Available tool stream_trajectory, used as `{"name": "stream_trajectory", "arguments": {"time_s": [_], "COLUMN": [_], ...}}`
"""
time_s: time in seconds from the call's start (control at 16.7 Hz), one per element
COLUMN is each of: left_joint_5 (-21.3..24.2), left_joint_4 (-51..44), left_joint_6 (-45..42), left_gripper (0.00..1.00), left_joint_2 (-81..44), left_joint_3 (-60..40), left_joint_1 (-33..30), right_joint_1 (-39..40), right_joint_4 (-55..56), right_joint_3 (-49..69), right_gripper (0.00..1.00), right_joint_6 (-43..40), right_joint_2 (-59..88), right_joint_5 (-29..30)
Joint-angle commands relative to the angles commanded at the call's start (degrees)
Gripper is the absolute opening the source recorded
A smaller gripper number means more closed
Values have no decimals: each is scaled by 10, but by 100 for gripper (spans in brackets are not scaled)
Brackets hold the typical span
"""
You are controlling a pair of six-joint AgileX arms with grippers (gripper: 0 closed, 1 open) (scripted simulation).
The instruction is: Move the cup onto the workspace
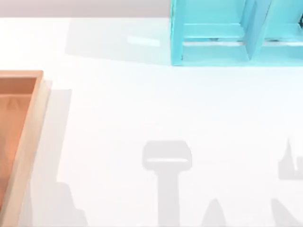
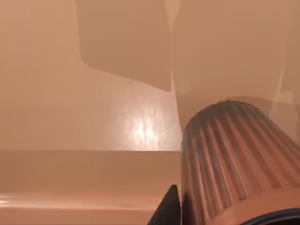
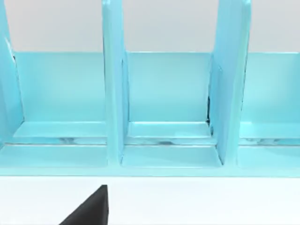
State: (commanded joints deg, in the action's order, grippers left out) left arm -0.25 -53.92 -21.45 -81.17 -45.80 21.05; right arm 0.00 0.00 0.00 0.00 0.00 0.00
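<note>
The white workspace [image 1: 156, 109] lies between the wooden tray [image 1: 28, 137] at the left and the blue shelf [image 1: 213, 38] at the back right. In the left wrist view the cup [image 2: 234, 164] is inside the tray, just beside one dark fingertip [image 2: 169, 208] of the left gripper. How far the fingers are open, I cannot tell. The right wrist view faces the shelf compartments.

One dark fingertip [image 2: 169, 206] of the left hand at the edge of the left wrist view, just beside a ribbed side, one dark fingertip [image 3: 91, 208] of the right hand low over the tabletop, facing the far edge
</note>
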Motion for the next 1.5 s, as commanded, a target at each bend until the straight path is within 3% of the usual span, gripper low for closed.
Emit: {"name": "stream_trajectory", "arguments": {"time_s": [0.48,1.02,1.5], "left_joint_5": [11,5,2], "left_joint_4": [-106,-227,-236], "left_joint_6": [63,259,273], "left_gripper": [0,0,0], "left_joint_2": [34,75,68], "left_joint_3": [-74,-142,-154], "left_joint_1": [-43,-274,-290], "right_joint_1": [0,0,0], "right_joint_4": [0,0,0], "right_joint_3": [0,0,0], "right_gripper": [100,100,100], "right_joint_6": [0,0,0], "right_joint_2": [0,0,0], "right_joint_5": [0,0,0]}}
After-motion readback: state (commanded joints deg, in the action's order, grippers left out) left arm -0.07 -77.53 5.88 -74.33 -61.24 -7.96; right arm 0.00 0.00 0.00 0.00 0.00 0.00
